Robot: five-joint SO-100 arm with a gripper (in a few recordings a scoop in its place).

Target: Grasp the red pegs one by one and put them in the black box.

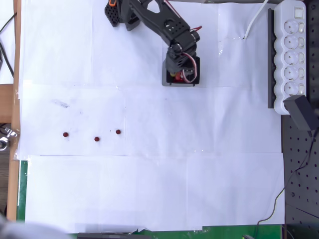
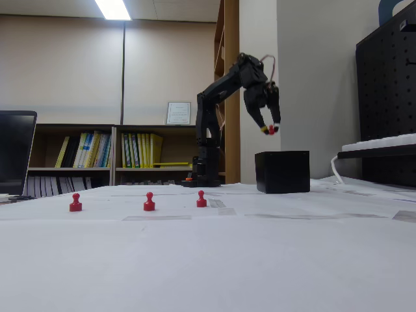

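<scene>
Nearest in the fixed view, three red pegs (image 2: 149, 202) stand in a loose row on the paper-covered worktop (image 2: 208, 260) (apparently awaiting their turn). Farther back sits the black box (image 2: 282, 171), and above its open top the tool (image 2: 270, 129) hangs clenched on one red peg, seemingly poised to drop it in.

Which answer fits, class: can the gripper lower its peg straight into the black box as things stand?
Probably yes. The gripper hangs above the black box, which is open-topped, holding a red peg, with nothing between them.
</scene>
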